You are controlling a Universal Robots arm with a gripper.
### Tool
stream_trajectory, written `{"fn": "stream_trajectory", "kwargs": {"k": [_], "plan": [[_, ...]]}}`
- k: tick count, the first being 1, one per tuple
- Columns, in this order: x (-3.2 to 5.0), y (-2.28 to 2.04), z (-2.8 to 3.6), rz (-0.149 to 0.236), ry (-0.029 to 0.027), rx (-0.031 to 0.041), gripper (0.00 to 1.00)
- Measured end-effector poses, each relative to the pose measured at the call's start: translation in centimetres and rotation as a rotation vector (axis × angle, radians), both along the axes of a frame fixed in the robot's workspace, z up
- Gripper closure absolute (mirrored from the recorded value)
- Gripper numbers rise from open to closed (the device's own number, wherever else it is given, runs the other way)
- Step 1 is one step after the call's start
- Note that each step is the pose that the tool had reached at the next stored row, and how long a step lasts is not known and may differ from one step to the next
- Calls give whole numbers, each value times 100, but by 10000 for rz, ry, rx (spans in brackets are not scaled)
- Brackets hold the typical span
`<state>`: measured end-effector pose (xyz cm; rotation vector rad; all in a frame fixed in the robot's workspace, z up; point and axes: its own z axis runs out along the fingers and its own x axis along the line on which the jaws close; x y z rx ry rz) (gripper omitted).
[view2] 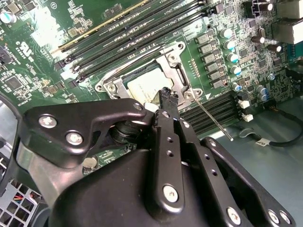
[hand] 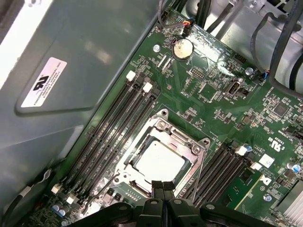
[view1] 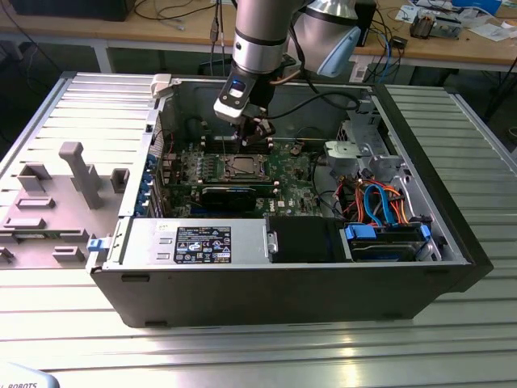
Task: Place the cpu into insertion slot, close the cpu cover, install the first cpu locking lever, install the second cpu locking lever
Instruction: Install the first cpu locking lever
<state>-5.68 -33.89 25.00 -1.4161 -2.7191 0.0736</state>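
The cpu (hand: 158, 161) (view2: 144, 85), a silvery square chip, lies flat in the insertion slot (view1: 242, 166) on the green board inside the open computer case. The cpu cover (hand: 177, 135) (view2: 175, 56), a silvery frame with a window, lies down around the chip. A thin lever rod (hand: 200, 168) (view2: 213, 123) runs along one side of the socket, and another lever rod (hand: 102, 189) sticks out away from it. My gripper (view1: 257, 137) (view2: 166, 94) (hand: 164, 185) hovers at the socket's edge, fingers shut together and holding nothing.
Long black memory slots (hand: 113, 137) flank the socket on both sides. The case wall (hand: 71, 94) rises close behind. A silver power supply (view1: 194, 242) sits at the case front, with orange and blue cables (view1: 380, 202) at the exterior view's right. A grey fixture (view1: 81, 174) stands outside the case.
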Motion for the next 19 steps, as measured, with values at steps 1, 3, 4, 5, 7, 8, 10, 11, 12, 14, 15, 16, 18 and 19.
{"fn": "stream_trajectory", "kwargs": {"k": [1,3,4,5,7,8,10,11,12,14,15,16,18,19], "plan": [[0,0,0,23,1,0,89],[0,0,0,111,0,0,89],[0,0,0,135,0,0,89],[0,0,0,156,1,0,89],[0,0,0,217,0,0,89],[0,0,0,246,0,0,89],[0,0,0,300,0,-1,89],[0,0,0,323,0,-1,89],[0,0,0,353,0,0,89],[0,0,0,409,1,0,89],[0,0,0,448,0,-1,89],[0,0,0,468,0,0,89],[0,0,0,520,0,0,89],[0,0,0,553,0,0,89]]}}
